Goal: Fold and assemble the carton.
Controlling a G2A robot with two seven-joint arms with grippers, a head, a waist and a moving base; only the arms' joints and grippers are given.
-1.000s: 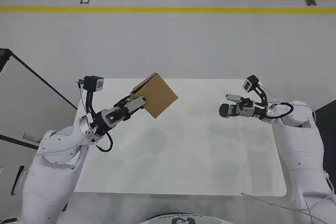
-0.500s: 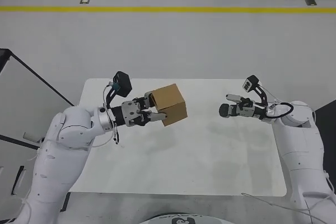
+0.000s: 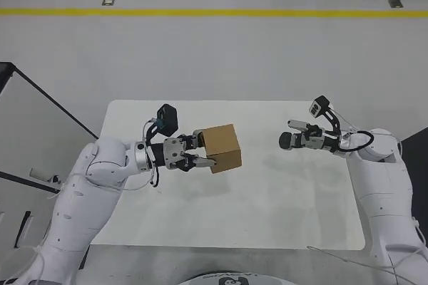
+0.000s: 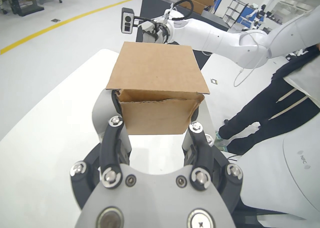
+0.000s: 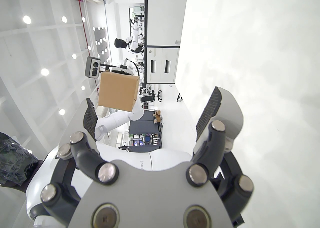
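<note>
A brown carton (image 3: 221, 147), folded into a box shape, hangs in the air over the left-middle of the white table (image 3: 292, 206). My left gripper (image 3: 197, 151) is shut on the carton's near end, one finger on each side wall (image 4: 106, 104). In the left wrist view the carton (image 4: 155, 76) shows a closed top panel and a torn-edged flap below it. My right gripper (image 3: 285, 140) hovers over the table's right side, level with the carton and apart from it. Its fingers (image 5: 211, 106) stand open with nothing between them, and they face the carton (image 5: 118, 90).
A black-framed white cabinet (image 3: 36, 92) stands off the table's left edge. A yellow floor line (image 3: 214, 11) runs behind the table. The table's front half (image 3: 235, 221) is bare white surface.
My left arm has swung the carton rightward toward the table's middle and turned it from a diamond pose to nearly square. The right arm has stayed still.
</note>
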